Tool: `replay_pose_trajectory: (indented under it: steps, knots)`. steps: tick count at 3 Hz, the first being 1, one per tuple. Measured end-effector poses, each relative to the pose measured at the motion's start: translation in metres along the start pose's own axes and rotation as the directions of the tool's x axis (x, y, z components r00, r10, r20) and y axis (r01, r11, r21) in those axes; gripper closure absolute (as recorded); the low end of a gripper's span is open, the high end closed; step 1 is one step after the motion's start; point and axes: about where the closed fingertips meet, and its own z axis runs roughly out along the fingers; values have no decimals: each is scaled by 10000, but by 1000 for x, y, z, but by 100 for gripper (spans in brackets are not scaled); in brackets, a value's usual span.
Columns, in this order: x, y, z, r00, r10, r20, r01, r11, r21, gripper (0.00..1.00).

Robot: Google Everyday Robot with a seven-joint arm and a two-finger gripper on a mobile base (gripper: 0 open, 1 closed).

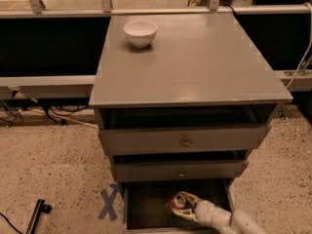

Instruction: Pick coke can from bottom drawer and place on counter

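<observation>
The coke can (175, 202), red with a silver lid, is held tilted in my gripper, lifted off the dark floor of the open bottom drawer (146, 204). My gripper (181, 204) reaches into the drawer from the lower right on a cream-coloured arm. Its two fingers (189, 197) sit on either side of the can and are shut on it. The can is being lifted up out of the drawer. The grey counter (195, 67) lies above the drawers.
A white bowl (140, 32) stands on the far left part of the counter. Two wider grey drawers with round knobs (185, 142) stick out slightly above the bottom drawer. A blue X mark (109, 204) and a dark tool (36, 216) lie on the speckled floor to the left.
</observation>
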Motion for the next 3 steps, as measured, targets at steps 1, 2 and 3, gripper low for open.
replay_pose_trajectory:
  steps: [1, 2, 3]
  knots:
    - [-64, 4, -37, 9965, -335, 766, 327, 9994, 117, 100]
    - [-119, 11, -71, 9975, -262, 652, 263, 9997, -2, 100]
    - [-169, 0, -98, 9999, 108, 73, -105, 9993, -347, 100]
